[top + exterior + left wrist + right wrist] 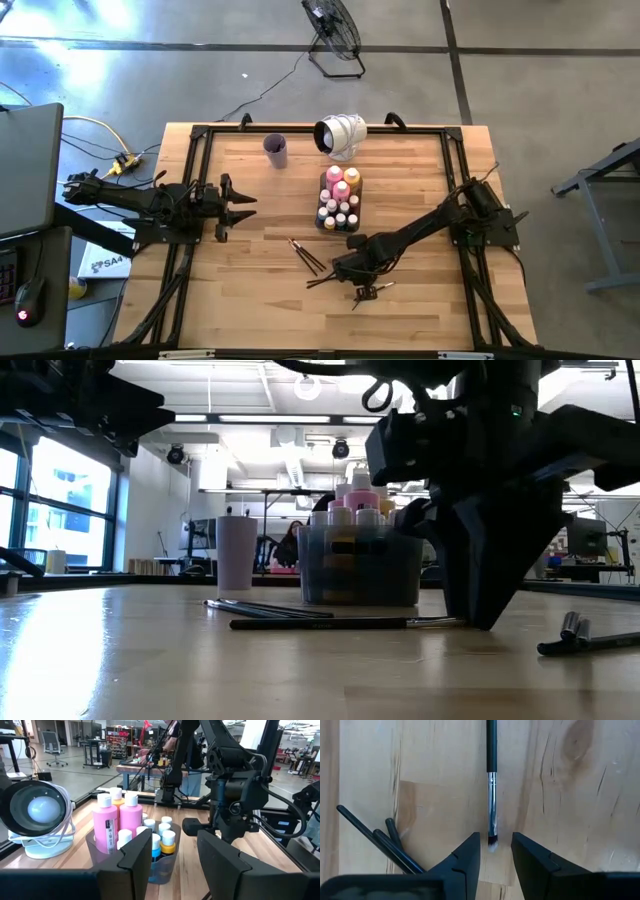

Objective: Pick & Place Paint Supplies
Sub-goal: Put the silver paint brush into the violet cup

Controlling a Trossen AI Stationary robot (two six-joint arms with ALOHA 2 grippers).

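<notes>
Risk: judged likely to slip, since only the bristle tip of the paintbrush (491, 780) sat between the jaws; a pinch there could splay the bristles or flick the brush sideways.
Second risk: judged possible to drag the neighbouring brushes (380, 840), lying just beside one finger, if lowered off-centre.
Right gripper (493, 851): lowered to the bench (250, 300), jaws parted to a narrow gap, nothing grasped yet.
Brush versus jaws: lay flat on the wood, tip in the gap, handle running straight away from the gripper; contact with the fingers not discernible.
Other brushes: a small cluster (306, 256) beside the right gripper, one more pair (370, 291) nearer the bench's front edge.
Paint bottles (340, 198): standing upright in the tray (167, 870), pink and orange ones behind the tiny capped ones.
Left gripper (172, 852): waited at the left of the bench, jaws parted and empty, facing the tray.
Purple cup (275, 150): near the far edge, well apart from the brushes.
</notes>
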